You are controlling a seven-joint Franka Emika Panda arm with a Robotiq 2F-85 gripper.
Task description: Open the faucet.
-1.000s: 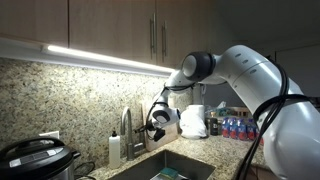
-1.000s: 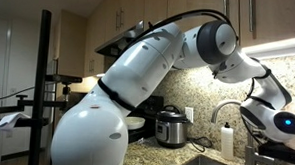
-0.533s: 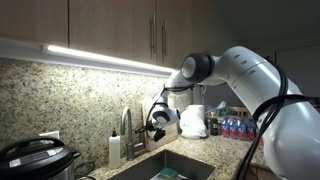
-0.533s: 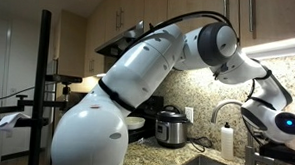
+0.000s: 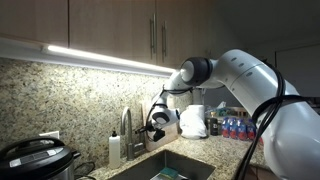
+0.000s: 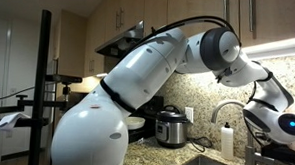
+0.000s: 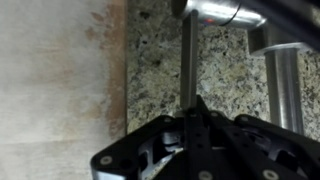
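I see the faucet [image 5: 126, 128] standing at the back edge of the sink [image 5: 178, 163]. My gripper [image 5: 155, 126] hangs above the sink's back edge, just beside the faucet. Its jaws are closed.

— We make the faucet [image 5: 126, 130] brushed steel grey, right beside the black gripper [image 5: 150, 122].
— Agreed. Behind the gripper we see the backsplash [image 5: 70, 100], granite speckled beige and brown.
— Past the faucet from the gripper, the soap bottle [image 5: 115, 148] looks white to us.
— So does the arm [image 5: 245, 75]. The cabinets [image 5: 110, 25] above it are warm brown wood.
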